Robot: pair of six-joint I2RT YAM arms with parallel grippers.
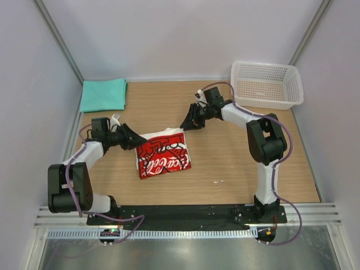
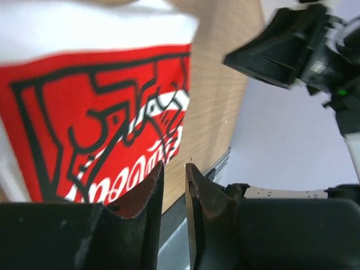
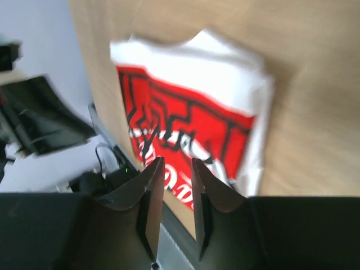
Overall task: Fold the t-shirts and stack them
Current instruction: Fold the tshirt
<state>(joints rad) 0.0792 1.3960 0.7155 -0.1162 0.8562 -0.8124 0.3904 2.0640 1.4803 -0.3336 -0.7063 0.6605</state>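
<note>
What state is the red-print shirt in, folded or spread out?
Folded: the shirt lies as a compact rectangle on the table, no sleeves showing.

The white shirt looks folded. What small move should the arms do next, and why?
Probably lower the left pincer to the left edge of the folded white shirt and grip it. It and the right pincer are empty, jaws slightly apart, and the teal shirt lies folded at the far left corner, so stacking remains.

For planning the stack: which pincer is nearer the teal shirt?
Left. The left pincer is in front and slightly right of the teal shirt; the right pincer is farther right.
</note>
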